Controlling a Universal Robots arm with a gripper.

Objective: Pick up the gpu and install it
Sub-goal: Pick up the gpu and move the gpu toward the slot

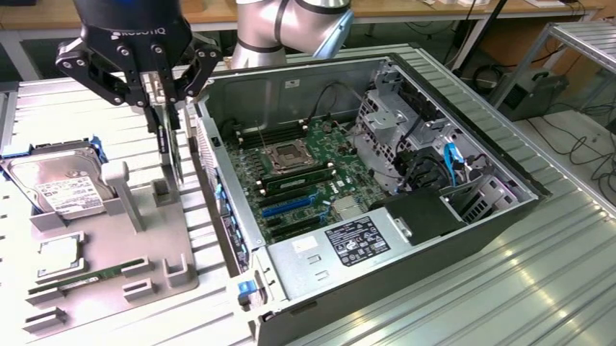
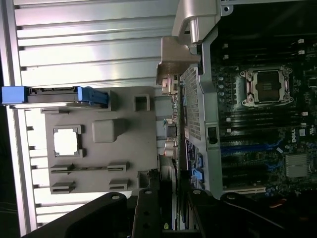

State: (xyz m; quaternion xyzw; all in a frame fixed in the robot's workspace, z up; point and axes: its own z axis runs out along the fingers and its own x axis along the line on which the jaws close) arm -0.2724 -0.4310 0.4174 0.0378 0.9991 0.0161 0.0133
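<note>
Item: gpu [image 1: 170, 155], in transit.
- Position: hangs upright and edge-on under the gripper [image 1: 161, 108]. It sits just beside the computer case [image 1: 288, 86], over the grey fixture tray [image 1: 144, 238]. Its lower end is clear of the tray.
- Claw: clamped on the card's upper edge.
- Progress: the pick-up looks done. Installation is not; the blue expansion slots [image 1: 288, 205] on the motherboard [image 1: 308, 173] stand vacant.
- Also on the tray: hard drive [image 1: 63, 189], processor [image 1: 58, 252], memory stick [image 1: 91, 277].
- Surface: ribbed metal table [image 1: 462, 288], bright with glare.
- Room: wooden workbench [image 1: 405, 9] behind, loose cables on the floor, aluminium frame [image 1: 578, 36] at the exterior view's right.
</note>
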